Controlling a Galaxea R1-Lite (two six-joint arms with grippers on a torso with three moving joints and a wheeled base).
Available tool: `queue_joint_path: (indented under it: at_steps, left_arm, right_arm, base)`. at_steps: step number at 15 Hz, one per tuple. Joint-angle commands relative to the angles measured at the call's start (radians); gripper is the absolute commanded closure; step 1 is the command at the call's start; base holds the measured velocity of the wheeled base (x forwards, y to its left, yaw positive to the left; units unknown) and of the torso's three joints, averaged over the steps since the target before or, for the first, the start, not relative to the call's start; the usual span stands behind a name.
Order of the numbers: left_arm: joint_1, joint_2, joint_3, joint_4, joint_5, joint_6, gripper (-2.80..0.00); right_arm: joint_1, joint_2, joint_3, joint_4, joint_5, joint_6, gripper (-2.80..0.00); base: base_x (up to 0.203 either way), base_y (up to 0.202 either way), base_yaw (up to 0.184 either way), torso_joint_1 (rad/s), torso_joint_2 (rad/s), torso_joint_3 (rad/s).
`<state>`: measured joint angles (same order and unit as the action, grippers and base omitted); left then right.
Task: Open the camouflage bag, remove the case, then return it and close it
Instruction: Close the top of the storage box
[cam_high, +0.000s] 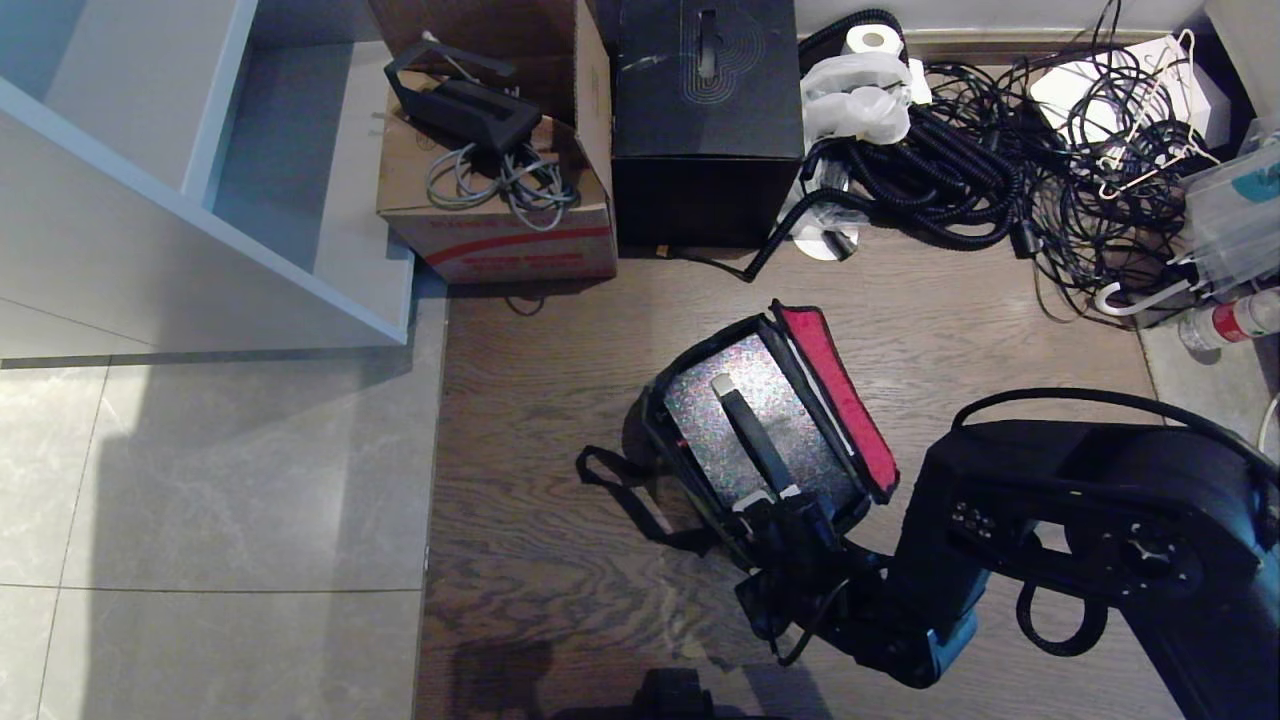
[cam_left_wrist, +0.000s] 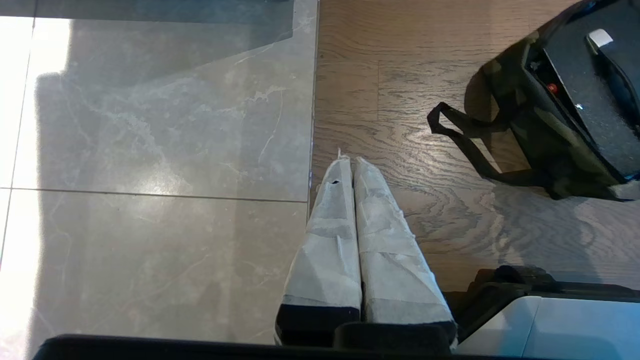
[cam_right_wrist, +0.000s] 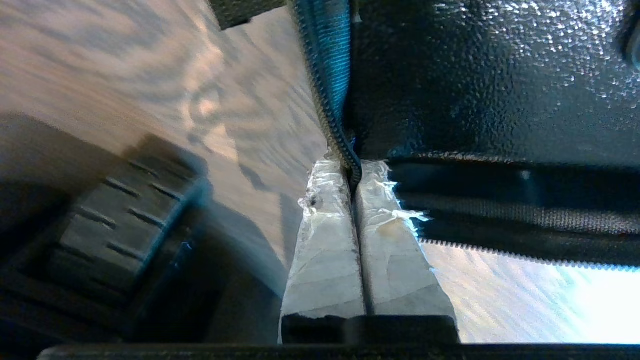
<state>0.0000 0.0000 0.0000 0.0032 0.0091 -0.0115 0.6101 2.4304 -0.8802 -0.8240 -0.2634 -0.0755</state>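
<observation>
head view, left to right: pale grey floor tiles fill the left of the frame, with a white shelf unit in the upper left. beside it at upper centre stand a brown cardboard box holding grey cables and a larger black box with a swirl emblem. a heap of tangled black cables fills the upper right.

at centre, on brown wood-grain flooring, the boxy camouflage fabric bag lies open, its red-lined lid folded toward the right. the glittery black rectangular case sits inside it, its black strap handle running from upper left to lower right.

the black right arm reaches in from the lower right. the right gripper is at the lower-right end of the bag; in the right wrist view its white-wrapped fingers are clenched on the bag's zipper edge, with the speckled case wall just beyond. the handle's near end lies just beside this gripper, so the right arm looks best placed to lift.

the left gripper hangs parked over the floor, pressed closed and empty, well apart from the bag.
</observation>
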Motion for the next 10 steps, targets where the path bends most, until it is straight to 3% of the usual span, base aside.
queue_joint_path:
  at_steps: [1,6,10]
  left_arm:
    - [0.0,0.0,0.0,0.0,0.0,-0.001,0.0]
    - [0.0,-0.001,0.0,0.0,0.0,-0.001,0.0]
    - [0.0,0.0,0.0,0.0,0.0,-0.001,0.0]
  right_arm:
    - [0.0,0.006,0.0,-0.043,-0.003,-0.001,0.0]
    - [-0.013,-0.102,0.058,-0.032,-0.024,-0.025,0.0]
    - [-0.105,-0.282,0.106,0.102,0.026,-0.171,0.0]
  base:
    - [0.0,0.0,0.0,0.0,0.0,0.0]
    - [0.0,0.0,0.0,0.0,0.0,0.0]
    - [0.0,0.0,0.0,0.0,0.0,0.0]
